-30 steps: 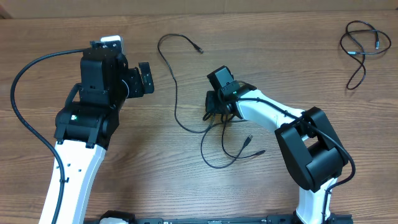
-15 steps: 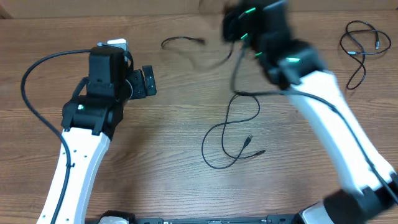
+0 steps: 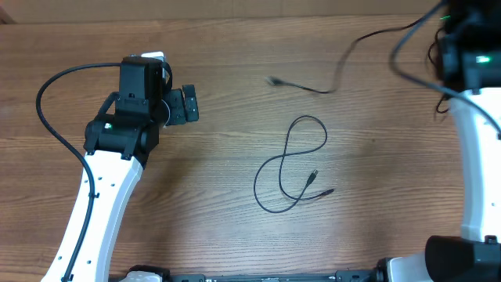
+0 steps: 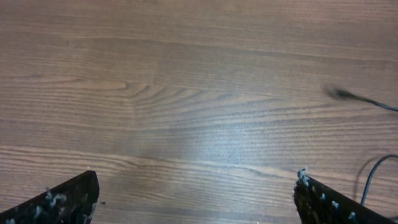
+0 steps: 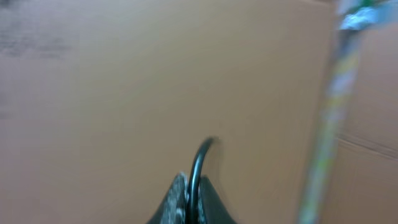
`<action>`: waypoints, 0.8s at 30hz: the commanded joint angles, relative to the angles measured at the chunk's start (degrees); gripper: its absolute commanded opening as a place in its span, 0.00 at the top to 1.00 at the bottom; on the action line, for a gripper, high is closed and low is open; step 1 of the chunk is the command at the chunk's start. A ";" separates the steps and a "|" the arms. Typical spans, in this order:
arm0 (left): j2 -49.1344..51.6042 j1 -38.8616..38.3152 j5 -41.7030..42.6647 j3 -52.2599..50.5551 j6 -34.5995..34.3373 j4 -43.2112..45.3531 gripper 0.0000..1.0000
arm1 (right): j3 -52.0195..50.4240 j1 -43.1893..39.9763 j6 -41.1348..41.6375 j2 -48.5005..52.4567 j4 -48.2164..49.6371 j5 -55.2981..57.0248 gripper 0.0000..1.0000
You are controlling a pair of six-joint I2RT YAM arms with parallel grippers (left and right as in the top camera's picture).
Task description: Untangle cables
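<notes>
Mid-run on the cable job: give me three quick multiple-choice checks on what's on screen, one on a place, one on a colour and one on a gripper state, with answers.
1. Where does the looped cable lie?
A. Flat on the table, mid-view
B. Hanging off the table's edge
C. Coiled inside a box

2. What colour is it?
A. White
B. Red
C. Black

3. How is the right gripper?
A. Open and empty
B. Shut on a second cable
C. Shut on nothing

Answers:
1 A: the overhead view shows it lying on the wood with nothing touching it.
2 C: it reads black against the brown wood.
3 B: the right wrist view shows the fingers pinched together with a black cord coming out between them.
</notes>
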 commanded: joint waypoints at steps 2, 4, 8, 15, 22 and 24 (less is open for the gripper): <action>0.22 -0.39 0.55 -0.26 -0.35 -0.07 0.00 | 0.74 -6.69 -1.88 -1.07 6.78 -7.04 0.96; 0.22 -0.39 0.55 -0.26 -0.37 -0.07 0.00 | 0.74 -9.88 -1.88 -0.87 8.85 -12.63 0.96; 0.22 -0.39 0.55 -0.26 -0.37 -0.07 0.00 | 0.74 -15.82 -1.86 -0.50 13.75 -14.58 0.96; 0.22 -0.39 0.55 -0.26 -0.37 -0.07 0.00 | 0.76 -24.37 -1.60 -0.52 22.58 -16.06 0.96; 0.22 -0.39 0.55 -0.26 -0.37 -0.09 0.00 | 0.74 -29.49 1.16 0.42 21.57 -24.81 0.96; 0.22 -0.39 0.55 -0.26 -0.37 -0.13 0.00 | 0.68 -31.12 -0.70 0.79 16.55 -31.82 0.96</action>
